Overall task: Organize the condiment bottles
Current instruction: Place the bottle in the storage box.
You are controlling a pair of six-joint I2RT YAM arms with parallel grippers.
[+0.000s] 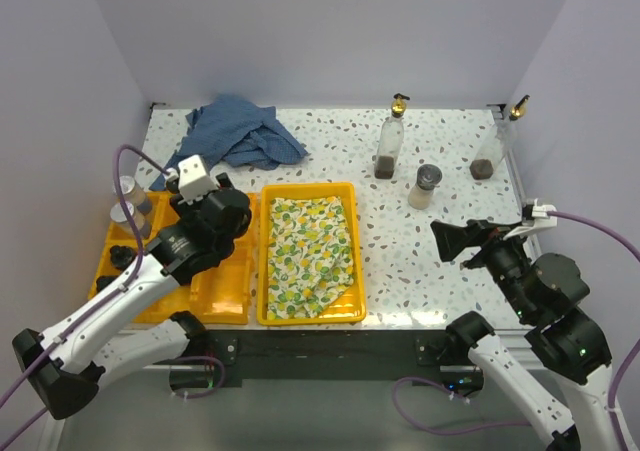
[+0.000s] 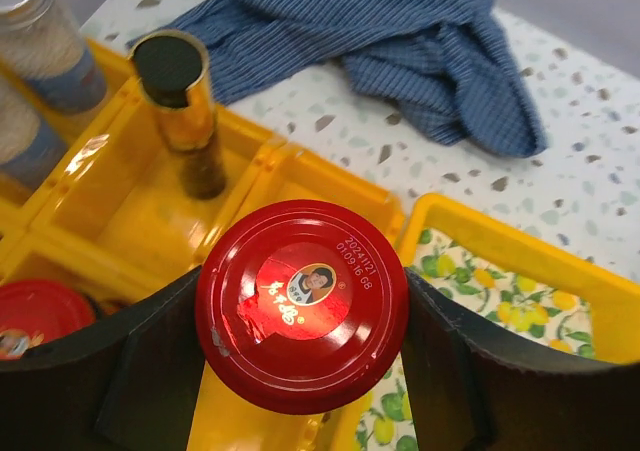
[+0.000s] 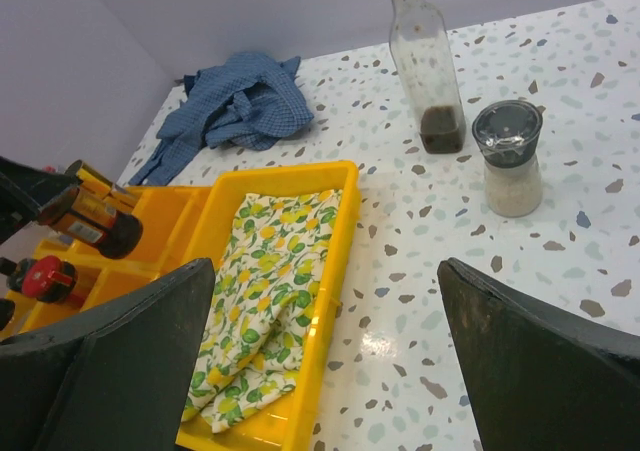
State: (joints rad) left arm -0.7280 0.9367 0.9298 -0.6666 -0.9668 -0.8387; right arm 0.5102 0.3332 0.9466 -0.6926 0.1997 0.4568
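The left jaws are clenched on a red-lidded jar (image 2: 300,306). In the left wrist view its lid fills the lower middle of the frame, and both black fingers (image 2: 150,371) press against its sides. The jar is over the divided yellow tray (image 2: 262,153), above the compartment next to the other yellow tray (image 2: 500,239), the one with the lemon-print cloth (image 1: 305,251). Its bottom is still well above the tray floor. In the neighbouring compartments I see a gold-capped dark bottle (image 2: 185,111), two grey shakers (image 2: 40,41) at the upper left corner, and a second red lid (image 2: 30,316) at the lower left edge.

The right jaws are released, wide apart and holding nothing, over the surface (image 1: 400,261) at the right of the top view. Beyond them, outside of any tray, stand a grey-capped shaker (image 1: 425,186), a glass bottle (image 1: 391,141) with a gold pourer, and a second glass bottle (image 1: 493,151) near the right edge.

I judge that the step in hand is setting the jar into its compartment. The next move calls for a straight descent, clear of the divider walls, and only then opening. After that the right side should take the shaker, which is nearest. The tall bottles look easy to tip, so I would grasp them low.
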